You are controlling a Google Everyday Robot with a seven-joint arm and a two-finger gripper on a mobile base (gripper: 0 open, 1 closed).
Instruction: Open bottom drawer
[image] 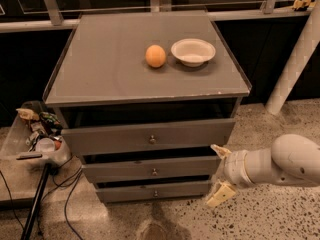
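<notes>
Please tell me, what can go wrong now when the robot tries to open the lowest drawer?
1. The open gripper hangs right of the grey cabinet, level with the medium-height grey drawer, so it may grab that one instead of the slim grey bottom drawer.
2. The bottom drawer's tiny round metal knob gives little grip; the fingers may slip off.

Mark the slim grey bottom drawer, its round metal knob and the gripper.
Slim grey bottom drawer (125, 192): camera view, left half of front panel.
Round metal knob (155, 193): camera view, its centre.
Gripper (214, 175): camera view, midway between open fingertips, by drawer's right end.
</notes>
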